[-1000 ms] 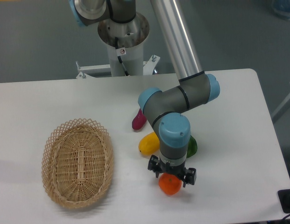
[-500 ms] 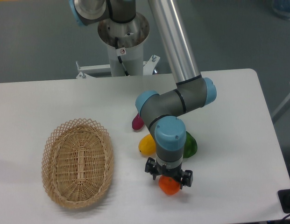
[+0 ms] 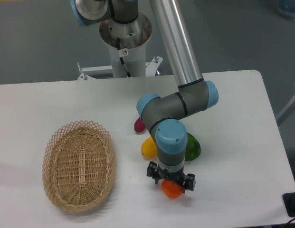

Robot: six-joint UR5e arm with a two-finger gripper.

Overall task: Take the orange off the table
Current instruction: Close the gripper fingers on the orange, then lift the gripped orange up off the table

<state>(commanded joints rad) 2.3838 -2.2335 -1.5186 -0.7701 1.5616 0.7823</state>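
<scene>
My pincer [image 3: 171, 182] hangs straight over the orange [image 3: 172, 190], fingers spread wide on either side of it. The orange sits on the bench [image 3: 242, 142], directly beneath me, just in front of the green vegetable [image 3: 193, 148]. I'd squeeze next.

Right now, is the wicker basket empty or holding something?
Empty. The wicker basket shows only bare weave inside; the orange sits under the gripper on the table.

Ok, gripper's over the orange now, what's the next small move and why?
Probably shut the fingers and then lift. The gripper sits low around the orange on the table, one finger on each side; they don't grip it yet.
</scene>
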